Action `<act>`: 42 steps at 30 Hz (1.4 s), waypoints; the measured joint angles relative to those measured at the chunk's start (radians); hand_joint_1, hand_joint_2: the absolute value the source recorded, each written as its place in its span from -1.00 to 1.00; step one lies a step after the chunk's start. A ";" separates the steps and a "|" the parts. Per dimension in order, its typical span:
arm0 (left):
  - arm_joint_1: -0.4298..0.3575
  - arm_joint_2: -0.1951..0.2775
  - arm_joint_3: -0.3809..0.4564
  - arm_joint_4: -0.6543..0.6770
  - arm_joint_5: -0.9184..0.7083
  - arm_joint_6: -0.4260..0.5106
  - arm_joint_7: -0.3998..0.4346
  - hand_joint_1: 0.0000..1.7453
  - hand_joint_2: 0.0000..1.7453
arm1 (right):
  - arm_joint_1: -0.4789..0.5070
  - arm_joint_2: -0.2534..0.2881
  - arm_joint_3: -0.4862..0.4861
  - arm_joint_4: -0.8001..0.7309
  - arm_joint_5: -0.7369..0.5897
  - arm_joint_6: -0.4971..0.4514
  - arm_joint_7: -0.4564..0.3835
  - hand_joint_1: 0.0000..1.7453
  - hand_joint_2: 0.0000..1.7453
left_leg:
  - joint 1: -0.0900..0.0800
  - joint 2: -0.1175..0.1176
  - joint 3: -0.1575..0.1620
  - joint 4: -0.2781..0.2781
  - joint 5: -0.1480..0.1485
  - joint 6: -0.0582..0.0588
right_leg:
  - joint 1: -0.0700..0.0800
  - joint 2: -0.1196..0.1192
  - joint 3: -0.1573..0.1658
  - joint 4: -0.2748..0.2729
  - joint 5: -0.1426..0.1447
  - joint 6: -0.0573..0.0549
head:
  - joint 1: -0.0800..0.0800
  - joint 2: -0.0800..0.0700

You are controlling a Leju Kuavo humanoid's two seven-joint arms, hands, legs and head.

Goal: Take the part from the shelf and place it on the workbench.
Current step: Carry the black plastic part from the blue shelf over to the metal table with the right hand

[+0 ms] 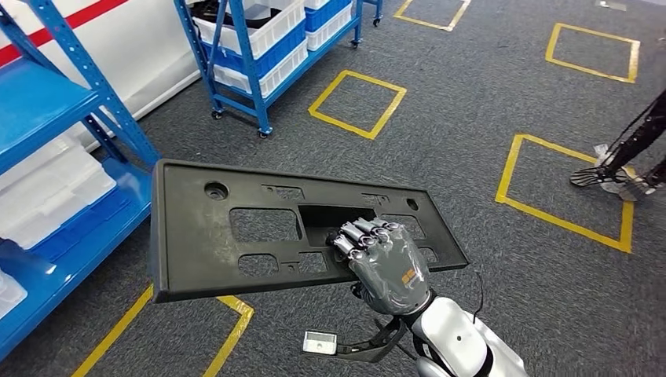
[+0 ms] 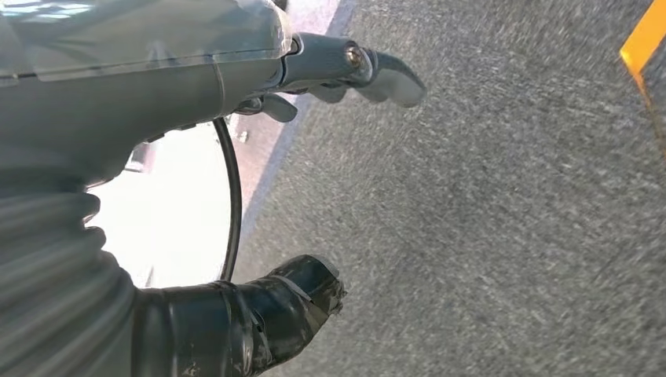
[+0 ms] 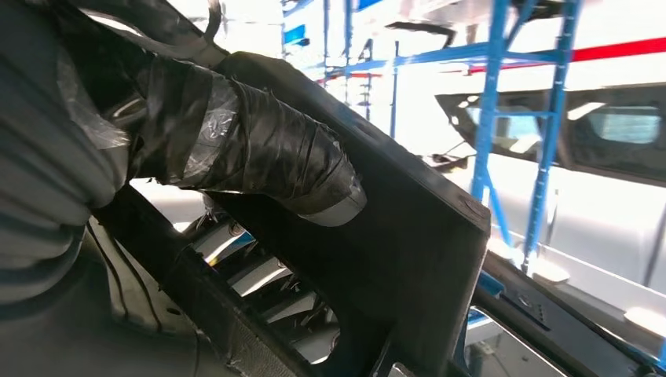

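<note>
The part is a long flat black plastic panel [image 1: 236, 228] with several cut-outs, held level above the grey carpet. My right hand [image 1: 382, 263] grips it near its middle, fingers hooked into a rectangular cut-out. The right wrist view shows the same panel [image 3: 408, 236] edge-on, with my taped thumb [image 3: 259, 149] pressed against it. My left hand [image 2: 259, 196] hangs over the carpet with fingers apart and nothing in it.
A blue shelf [image 1: 55, 157] with white trays stands close on the left. A second blue wheeled rack [image 1: 251, 47] holding bins is farther back. Yellow taped squares [image 1: 357, 102] mark the carpet. A robot's feet [image 1: 620, 177] are at the right edge.
</note>
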 joint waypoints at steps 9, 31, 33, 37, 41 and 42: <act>-0.015 -0.005 0.023 0.006 -0.017 0.003 -0.011 -1.00 1.00 | 0.001 -0.002 0.001 0.000 0.002 0.002 0.003 1.00 1.00 | 0.003 -0.022 0.096 -0.239 0.097 0.030 | 0.006 0.022 -0.033 0.050 -0.029 0.037 | 0.005 0.000; -0.047 0.010 0.140 0.023 -0.069 0.023 0.010 -1.00 1.00 | -0.031 0.103 0.066 0.020 0.067 0.086 0.061 1.00 1.00 | 0.003 -0.003 0.029 -0.059 0.022 -0.020 | -0.009 -0.002 -0.002 -0.008 0.007 0.003 | 0.008 0.000; -0.057 0.013 0.162 0.031 -0.077 0.029 0.004 -1.00 1.00 | -0.042 0.116 0.078 0.029 0.071 0.088 0.071 1.00 1.00 | 0.006 -0.039 0.079 -0.175 0.069 -0.019 | -0.010 0.021 -0.007 0.006 0.000 0.013 | 0.008 0.000; -0.088 0.019 0.203 0.067 -0.120 0.049 -0.018 -1.00 1.00 | -0.082 0.122 0.113 0.050 0.086 0.090 0.132 1.00 1.00 | 0.003 -0.040 0.097 -0.218 0.078 0.001 | -0.013 0.050 -0.021 0.011 0.005 0.038 | 0.008 0.000; -0.107 0.020 0.244 0.103 -0.183 0.065 -0.049 -1.00 1.00 | -0.137 0.076 0.168 0.061 0.089 0.089 0.257 1.00 1.00 | 0.005 0.004 0.100 -0.230 0.085 0.026 | -0.012 -0.032 -0.081 0.135 -0.066 0.056 | 0.009 0.000; -0.107 0.020 0.253 0.108 -0.192 0.066 -0.052 -1.00 1.00 | -0.144 0.064 0.177 0.062 0.090 0.088 0.269 1.00 1.00 | 0.004 0.015 0.099 -0.230 0.085 0.029 | -0.013 -0.049 -0.115 0.201 -0.095 0.059 | 0.009 0.000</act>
